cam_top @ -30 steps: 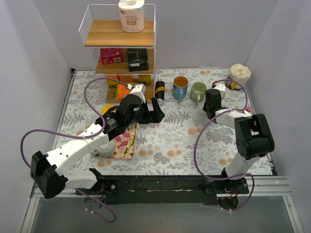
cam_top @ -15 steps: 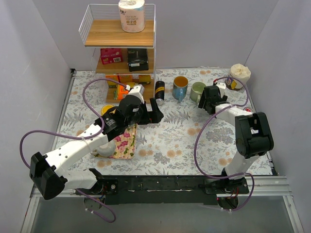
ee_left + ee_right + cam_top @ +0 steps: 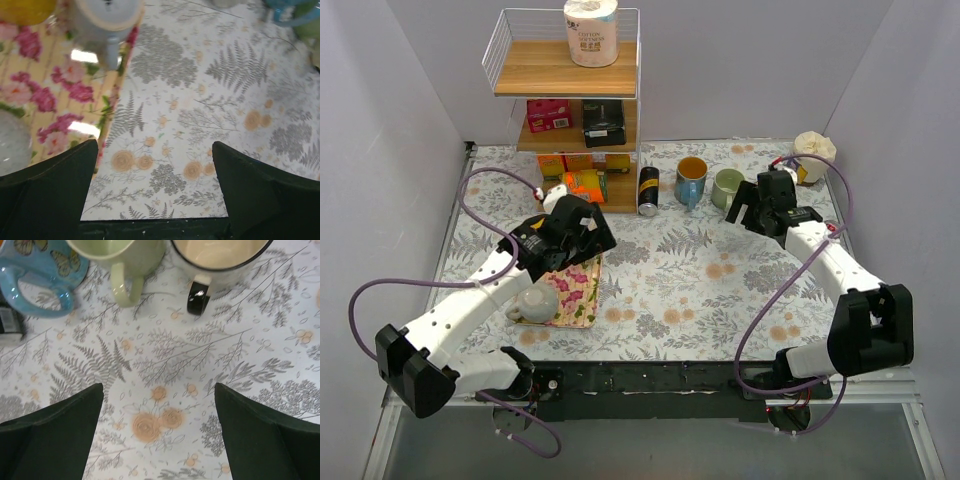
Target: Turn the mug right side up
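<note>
Approach step; your left claw (image 3: 154,146) gapes empty; mug (image 3: 106,20) sits ahead-left of it on the mat (image 3: 45,100); next, advance and grip its wall; right claw (image 3: 159,387) is likewise open.

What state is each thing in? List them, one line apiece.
White mug: upside down on the mat.
Blue mug: upright.
Green mug: upright.
Black-rimmed mug: upright.
Can: lying on its side.
Left gripper: open, holding nothing.
Right gripper: open, holding nothing.
</note>
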Controlling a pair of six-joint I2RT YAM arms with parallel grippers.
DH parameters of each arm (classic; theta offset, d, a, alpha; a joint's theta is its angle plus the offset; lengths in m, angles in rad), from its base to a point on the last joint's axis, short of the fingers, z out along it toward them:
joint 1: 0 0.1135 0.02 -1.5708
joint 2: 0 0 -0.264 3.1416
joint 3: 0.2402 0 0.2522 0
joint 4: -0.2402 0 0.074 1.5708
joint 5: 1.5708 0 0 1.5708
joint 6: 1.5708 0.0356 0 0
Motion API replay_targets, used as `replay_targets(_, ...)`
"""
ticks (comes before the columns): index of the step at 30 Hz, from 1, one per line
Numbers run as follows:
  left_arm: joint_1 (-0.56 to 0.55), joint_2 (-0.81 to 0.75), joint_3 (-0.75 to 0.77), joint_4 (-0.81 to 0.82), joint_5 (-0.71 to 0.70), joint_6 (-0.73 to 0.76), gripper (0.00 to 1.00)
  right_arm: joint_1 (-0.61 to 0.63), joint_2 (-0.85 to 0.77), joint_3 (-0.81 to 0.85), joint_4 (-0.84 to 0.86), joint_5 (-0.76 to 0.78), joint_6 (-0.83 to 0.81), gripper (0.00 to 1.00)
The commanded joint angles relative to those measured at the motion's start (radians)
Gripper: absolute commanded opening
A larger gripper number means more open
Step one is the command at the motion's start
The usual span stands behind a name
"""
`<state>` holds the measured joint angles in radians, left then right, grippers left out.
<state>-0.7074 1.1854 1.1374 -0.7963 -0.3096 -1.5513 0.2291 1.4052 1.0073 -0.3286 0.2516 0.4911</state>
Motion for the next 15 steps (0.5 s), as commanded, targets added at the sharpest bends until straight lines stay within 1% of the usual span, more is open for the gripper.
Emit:
replay_targets(1,0.100,-0.024,-0.013,-0.251,-0.071,-0.157,0.98,-0.004,-0.055,0.031,-0.109,-0.161,0.058,0.98)
replay_targets(2,0.124,-0.039,-0.039,-0.264,-0.054,-0.189,0.98,-0.004,-0.075,0.022,-0.110,-0.175,0.061,0.98)
replay_targets(5,0.244,-0.078,-0.099,-0.256,-0.014,-0.208,0.98,-0.004,-0.100,0.014,-0.115,-0.230,0.072,0.97)
replay_targets(7,0.288,-0.087,-0.120,-0.212,0.009,-0.201,0.98,-0.005,-0.106,0.019,-0.125,-0.244,0.070,0.96)
replay_targets(8,0.311,-0.086,-0.123,-0.195,0.038,-0.194,0.98,-0.004,-0.103,0.025,-0.127,-0.277,0.070,0.96)
replay_targets(9,0.345,-0.079,-0.126,-0.143,0.056,-0.158,0.98,-0.004,-0.101,0.034,-0.133,-0.296,0.066,0.96)
replay_targets(11,0.353,-0.064,-0.125,-0.060,0.102,-0.083,0.98,-0.004,-0.097,0.043,-0.138,-0.324,0.057,0.95)
replay_targets(12,0.353,-0.058,-0.125,0.033,0.145,0.007,0.98,-0.004,-0.092,0.048,-0.142,-0.348,0.046,0.94)
replay_targets(15,0.352,-0.001,-0.102,0.119,0.164,0.106,0.98,-0.004,-0.083,0.066,-0.156,-0.371,0.030,0.93)
